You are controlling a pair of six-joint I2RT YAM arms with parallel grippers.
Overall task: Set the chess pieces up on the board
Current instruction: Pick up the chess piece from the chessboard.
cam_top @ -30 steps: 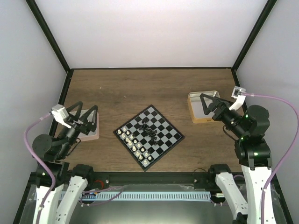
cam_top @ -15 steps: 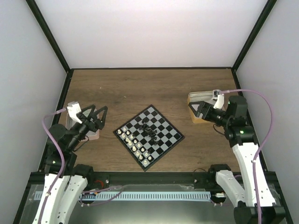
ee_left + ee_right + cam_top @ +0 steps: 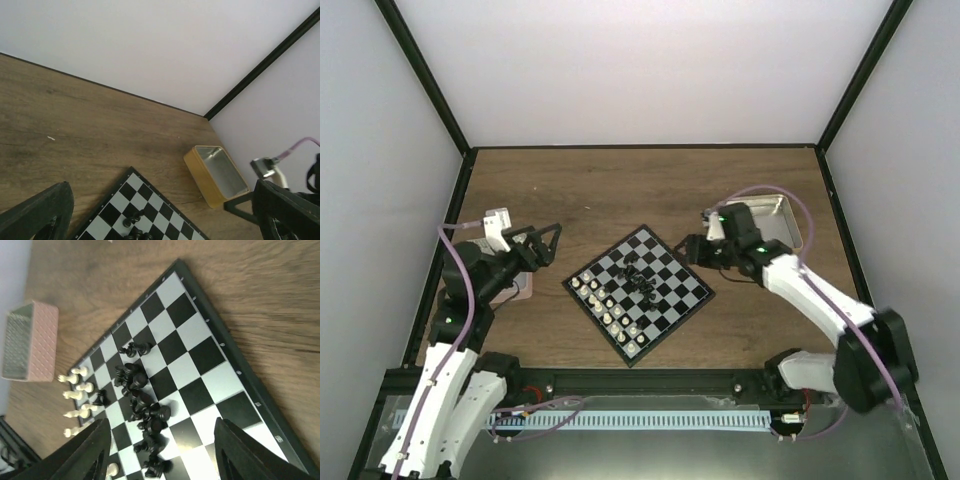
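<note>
The board (image 3: 676, 263) lies turned like a diamond in the middle of the table. Black chess pieces (image 3: 640, 276) lie in a tumbled heap near its centre. White ones (image 3: 606, 306) stand in rows along its near-left edge. My right gripper (image 3: 690, 248) hovers open by the board's far-right edge. In the right wrist view its fingers frame the black heap (image 3: 143, 401) with nothing between them, and the white pieces (image 3: 75, 390) show at the left. My left gripper (image 3: 546, 241) is open, left of the board and apart from it. Its view shows the board's far corner (image 3: 131, 187).
A tan-rimmed metal tin (image 3: 786, 226) sits behind my right arm and shows empty in the left wrist view (image 3: 216, 173). A pink-rimmed tin (image 3: 521, 287) lies partly under my left arm, and the right wrist view shows it too (image 3: 30, 340). White walls and black posts enclose the table.
My right arm swung left from over the tan tin to the board's far-right edge. My left arm lifted off the pink tin and moved right, toward the board.
</note>
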